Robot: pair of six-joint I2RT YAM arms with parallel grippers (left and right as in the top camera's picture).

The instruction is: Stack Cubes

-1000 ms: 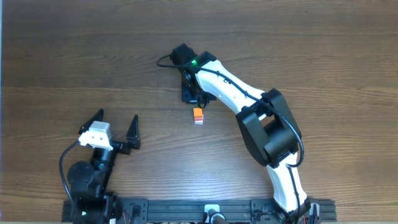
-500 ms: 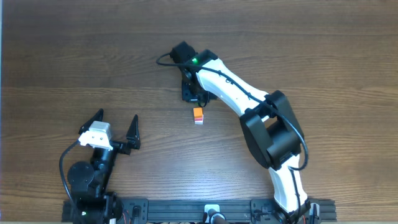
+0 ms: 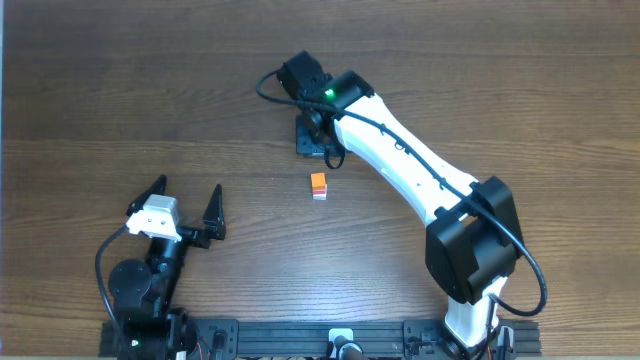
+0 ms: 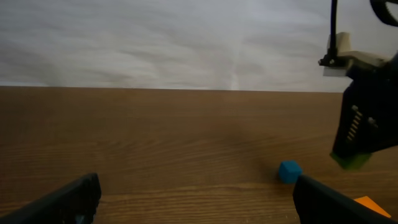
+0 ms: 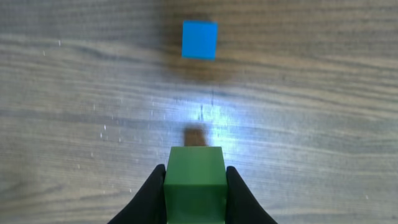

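Right pincer holding green cube over open worktop; left pincer idle and wide.
Nearest the bases, the left pincer (image 3: 188, 187) stands with fingers spread wide and nothing between them, bare worktop (image 3: 520, 90) around it. Further out, an orange cube (image 3: 319, 181) sits on a pinkish-red cube, with a white one below, apart from both arms. Beyond that stack, the right pincer (image 3: 316, 140) is clamped on the green cube (image 5: 193, 180), which appears lifted off the surface. The blue cube (image 5: 199, 39) lies alone just ahead of it, with wide margins to every edge.
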